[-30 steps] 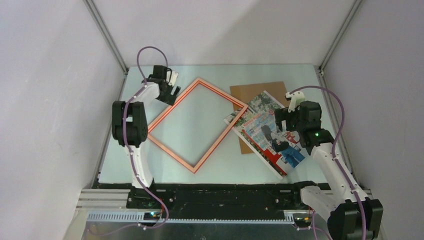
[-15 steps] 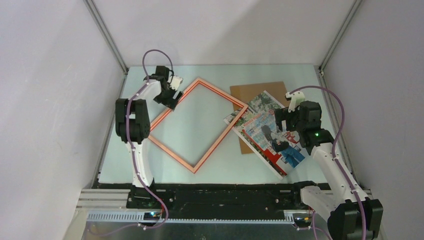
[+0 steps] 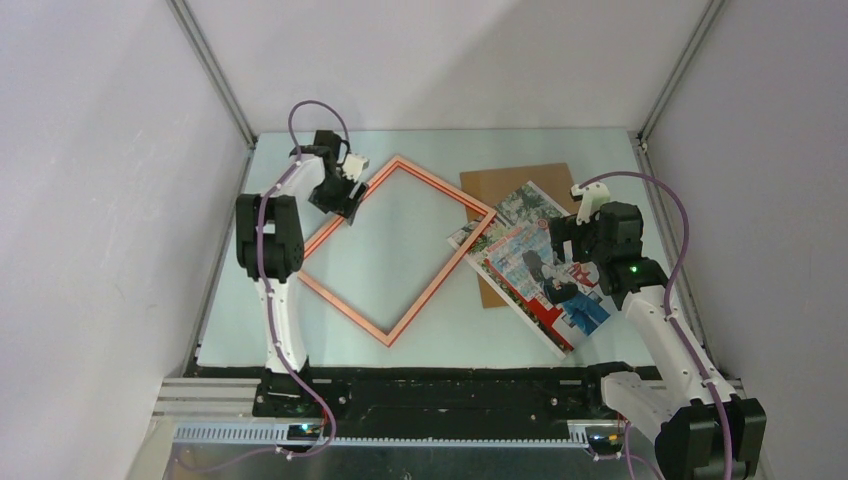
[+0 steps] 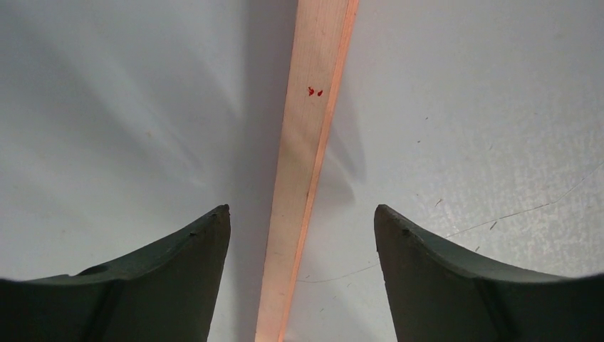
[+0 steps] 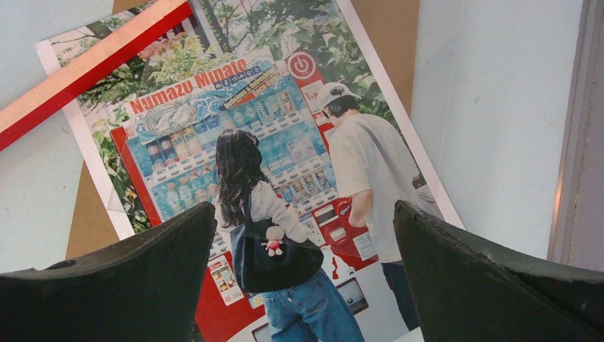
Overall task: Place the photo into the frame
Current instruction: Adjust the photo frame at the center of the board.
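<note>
My left claw [image 4: 302, 210] is open, straddling the frame [image 4: 313, 107] rail without touching it. Centre rail, pinch square, lift frame corner off photo [image 5: 285, 121]. Photo face-up on brown backing board [image 5: 388, 35], right claw [image 5: 305, 208] open above it.

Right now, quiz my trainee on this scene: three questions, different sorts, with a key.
1. True or false: the photo lies picture side up, partly over the brown backing board.
2. What passes between the jaws of the left gripper? A) a rail of the frame B) the photo C) the backing board
3. In one word, are the jaws of the right gripper open or shut?
Key: 1 true; 2 A; 3 open.
</note>
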`<state>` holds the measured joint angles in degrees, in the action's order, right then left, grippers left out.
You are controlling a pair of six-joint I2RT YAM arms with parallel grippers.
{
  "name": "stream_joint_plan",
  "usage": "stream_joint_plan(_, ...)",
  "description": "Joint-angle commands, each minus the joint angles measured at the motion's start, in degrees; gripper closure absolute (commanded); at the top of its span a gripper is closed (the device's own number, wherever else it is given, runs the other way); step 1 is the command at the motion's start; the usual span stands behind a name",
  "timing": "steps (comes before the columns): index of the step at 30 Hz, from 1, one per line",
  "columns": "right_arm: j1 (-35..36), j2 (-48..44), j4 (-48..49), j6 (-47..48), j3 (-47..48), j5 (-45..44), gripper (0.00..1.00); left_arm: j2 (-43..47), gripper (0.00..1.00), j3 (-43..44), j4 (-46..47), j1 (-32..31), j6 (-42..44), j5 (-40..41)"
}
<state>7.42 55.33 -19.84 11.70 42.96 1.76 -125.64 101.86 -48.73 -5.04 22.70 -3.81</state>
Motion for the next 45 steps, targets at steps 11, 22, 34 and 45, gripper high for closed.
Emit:
stream_joint_plan(11,0.0,-0.9,0.5,0.7,0.5,0.7,0.00,1.2,0.34,-0.7,-4.1,-0.3,-5.5,3.3)
stream_joint_plan(22,-0.2,-1.7,0.4,0.5,0.5,1.3,0.00,5.4,0.67,-8.4,-4.0,0.0,-5.4,7.7)
stream_joint_plan(34,-0.7,-1.8,-0.2,0.3,0.5,2.0,0.00,7.6,1.00,-10.4,-3.9,6.6,-9.2,-2.2)
stream_joint_plan(45,-0.6,-1.0,0.1,0.4,0.5,1.9,0.00,15.6,1.00,-18.7,-1.5,13.3,-10.5,-4.3)
